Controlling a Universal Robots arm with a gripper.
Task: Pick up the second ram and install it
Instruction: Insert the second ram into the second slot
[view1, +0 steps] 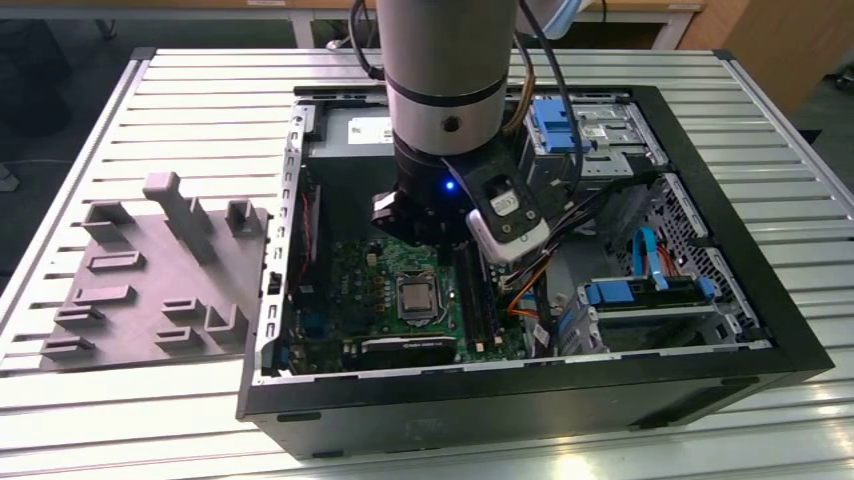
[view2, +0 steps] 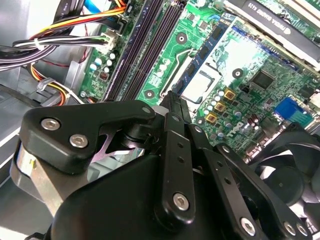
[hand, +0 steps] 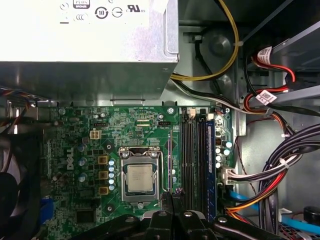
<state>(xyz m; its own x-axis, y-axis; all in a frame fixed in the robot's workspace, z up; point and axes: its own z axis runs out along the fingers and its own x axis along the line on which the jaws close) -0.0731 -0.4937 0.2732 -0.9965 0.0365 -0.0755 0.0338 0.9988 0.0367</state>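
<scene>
Standing on a ribbed silver metal table (view1: 200, 90): one black tower computer case (view1: 534, 405), laid on its side with the open side up. Contents: a large square green circuit board (view1: 374, 275) with a silver central chip (view1: 418, 297); a bank of long black memory slots (view1: 474, 290) just beside that chip; a plain silver power-supply box (hand: 85, 45); bundled black, red, yellow and orange cables (hand: 280, 165); a black fan (view2: 292, 185); blue-tabbed drive bays (view1: 621, 292). Outside the case, toward the exterior view's left: one grey plastic tray with upright posts (view1: 147, 290), resting on the table. One silver-and-black robot arm (view1: 447, 70) reaches down into the case. Its black end effector (hand: 172, 196) hangs above the board, near the chip and the slot bank, with its fingers closed on a long thin memory stick in both wrist views. The second ram, a long narrow dark memory stick: it is held between the fingertips. Narrow dark strips sit in the slot bank.
</scene>
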